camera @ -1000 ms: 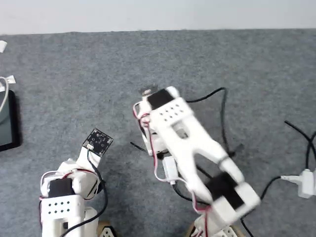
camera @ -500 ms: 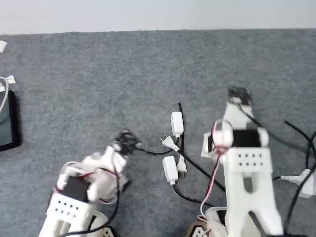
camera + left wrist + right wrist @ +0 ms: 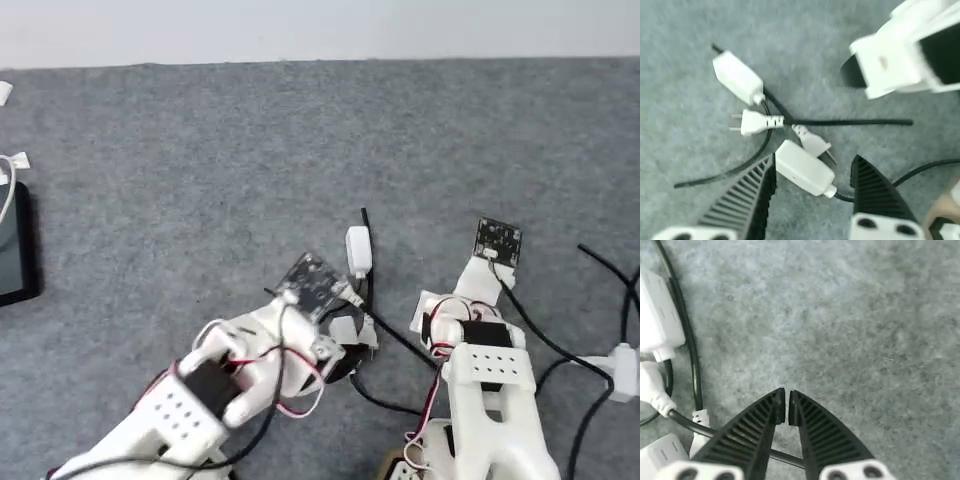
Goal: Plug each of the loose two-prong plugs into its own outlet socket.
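Two white outlet sockets and two white two-prong plugs on black cables lie together mid-table. In the left wrist view my left gripper [image 3: 814, 162] is open, hovering over the nearer socket [image 3: 804, 171], which lies between its fingers. One plug [image 3: 754, 122] and the other plug [image 3: 812, 144] lie loose just beyond, by the farther socket [image 3: 737, 76]. From above, my left arm [image 3: 230, 380] covers the near socket, with the far socket [image 3: 357, 250] beyond it. My right gripper [image 3: 786, 399] is shut on nothing, over bare carpet beside the socket [image 3: 657, 320].
Grey carpet covers the table. Black cables [image 3: 400, 345] run from the plugs, one toward the near edge, the other toward the far edge. My right arm [image 3: 490, 380] stands close to the right of the cluster. A white adapter [image 3: 620, 368] sits at the right edge, a black device [image 3: 15, 250] at the left edge.
My left arm has swung forward and to the right over the sockets and plugs. My right arm, first over the centre, moved right and then drew back toward the near edge.
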`<action>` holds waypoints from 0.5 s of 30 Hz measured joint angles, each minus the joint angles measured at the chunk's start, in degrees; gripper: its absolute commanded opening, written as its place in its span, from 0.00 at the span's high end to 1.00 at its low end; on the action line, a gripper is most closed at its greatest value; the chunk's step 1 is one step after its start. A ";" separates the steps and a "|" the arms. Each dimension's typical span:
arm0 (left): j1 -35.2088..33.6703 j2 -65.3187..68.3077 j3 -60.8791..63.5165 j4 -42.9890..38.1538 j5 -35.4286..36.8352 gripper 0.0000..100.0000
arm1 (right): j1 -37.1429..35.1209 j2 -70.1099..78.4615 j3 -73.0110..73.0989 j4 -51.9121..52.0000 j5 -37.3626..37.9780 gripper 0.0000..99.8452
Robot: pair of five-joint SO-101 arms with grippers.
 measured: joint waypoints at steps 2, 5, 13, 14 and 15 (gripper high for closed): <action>0.00 6.77 -1.85 -1.49 1.67 0.83 | -0.09 0.00 0.00 -0.26 0.00 0.99; 0.00 17.85 -7.12 -2.11 5.01 0.83 | -0.09 0.00 0.00 -0.44 0.00 0.99; 0.35 41.05 -17.05 -5.54 9.32 0.98 | 0.00 0.00 0.00 -0.44 0.00 0.99; 0.18 42.64 -17.49 -5.71 9.49 0.99 | 0.00 0.00 0.00 -0.44 0.00 0.99; 0.18 43.69 -17.93 -5.98 9.67 0.99 | 0.00 0.00 0.00 -0.44 0.00 0.99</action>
